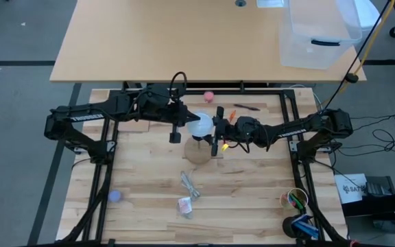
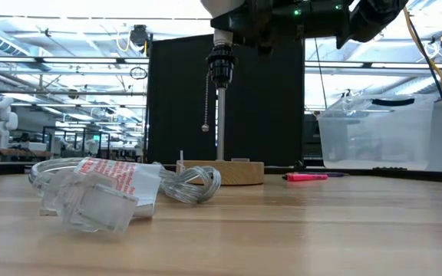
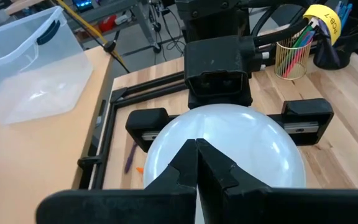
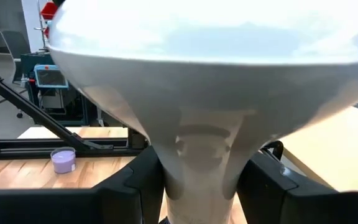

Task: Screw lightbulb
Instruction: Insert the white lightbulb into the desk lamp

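Note:
The white lightbulb (image 1: 199,124) stands globe up over the black socket post (image 2: 221,115) of the round wooden disc (image 1: 201,152). Its base (image 2: 222,37) sits at the socket's top. My right gripper (image 1: 214,130) comes from the table's right and is shut on the bulb. My left gripper (image 1: 186,123) comes from the left. Its fingers are shut, with their tips (image 3: 196,163) over the top of the globe. My left gripper's shut fingertips slant down over the top of the globe; I cannot tell whether they touch. My right gripper pinches the bulb's tapering neck (image 4: 204,155) below the globe between its two fingers (image 4: 135,183), level from the table's right. The bulb stands upright, base down on the socket.
A pull chain (image 2: 206,100) hangs beside the post. Clear plastic packaging (image 1: 186,204) and a clear strip (image 1: 190,184) lie toward the near edge. A pink ball (image 1: 209,95) and a marker (image 1: 247,106) lie at the far side. A small tub of purple stuff (image 1: 115,195) and a pen cup (image 1: 295,199) stand near.

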### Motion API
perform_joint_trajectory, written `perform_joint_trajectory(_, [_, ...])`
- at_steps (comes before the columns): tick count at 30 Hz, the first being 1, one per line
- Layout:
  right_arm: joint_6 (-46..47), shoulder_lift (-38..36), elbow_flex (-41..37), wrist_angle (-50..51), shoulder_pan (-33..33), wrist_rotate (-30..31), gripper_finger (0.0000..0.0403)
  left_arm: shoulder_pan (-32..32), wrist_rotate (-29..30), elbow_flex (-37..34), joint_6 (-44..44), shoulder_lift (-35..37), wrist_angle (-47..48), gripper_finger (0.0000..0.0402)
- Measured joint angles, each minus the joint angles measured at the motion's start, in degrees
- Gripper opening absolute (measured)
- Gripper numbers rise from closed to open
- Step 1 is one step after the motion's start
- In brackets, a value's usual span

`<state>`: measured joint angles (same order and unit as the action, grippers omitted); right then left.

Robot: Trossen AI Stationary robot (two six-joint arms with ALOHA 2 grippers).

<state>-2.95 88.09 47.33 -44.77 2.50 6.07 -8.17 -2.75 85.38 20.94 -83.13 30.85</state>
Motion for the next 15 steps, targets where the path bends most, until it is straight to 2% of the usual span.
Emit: perform_joint_trajectory(15, [0.34,0.00,0.04,0.21,0.04,0.15,0.0158,-0.73,0.23,-0.02,-2.05,-0.04,0.55,0.0000])
